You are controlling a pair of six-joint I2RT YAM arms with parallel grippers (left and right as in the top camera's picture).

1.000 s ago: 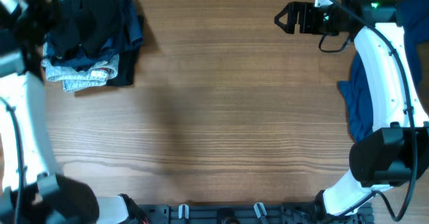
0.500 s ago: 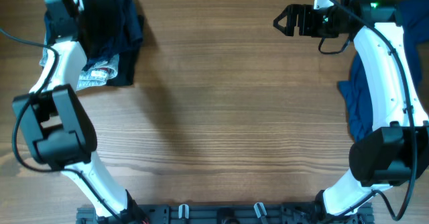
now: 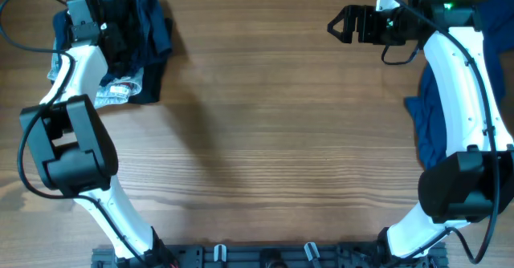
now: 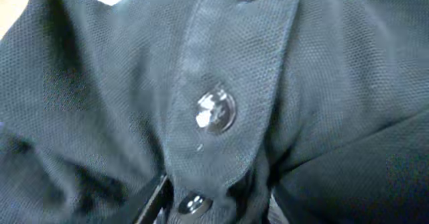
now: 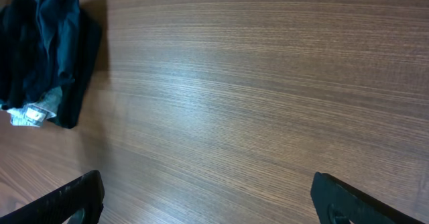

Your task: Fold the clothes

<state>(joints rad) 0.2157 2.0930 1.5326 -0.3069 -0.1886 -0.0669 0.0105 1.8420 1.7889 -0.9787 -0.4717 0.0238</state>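
Observation:
A pile of clothes [image 3: 148, 23] lies at the table's far left: a black polo shirt on top, dark blue garments and pale denim [image 3: 112, 93] beneath. My left gripper [image 3: 120, 34] is down in the pile. In the left wrist view the black polo's button placket [image 4: 216, 110] fills the frame, and my fingers [image 4: 214, 204] are parted around bunched placket fabric at the bottom edge. My right gripper [image 3: 337, 23] is open and empty above bare wood at the far right; its wrist view [image 5: 208, 204] shows the pile [image 5: 40, 49] far off.
A blue garment [image 3: 430, 123] hangs over the table's right edge beneath the right arm. The wooden tabletop [image 3: 281, 140] spans the middle. A rail with fittings [image 3: 265, 256] runs along the front edge.
My left arm swung in from the left edge onto the clothes pile, and its gripper sank into the black shirt. The right arm stayed still.

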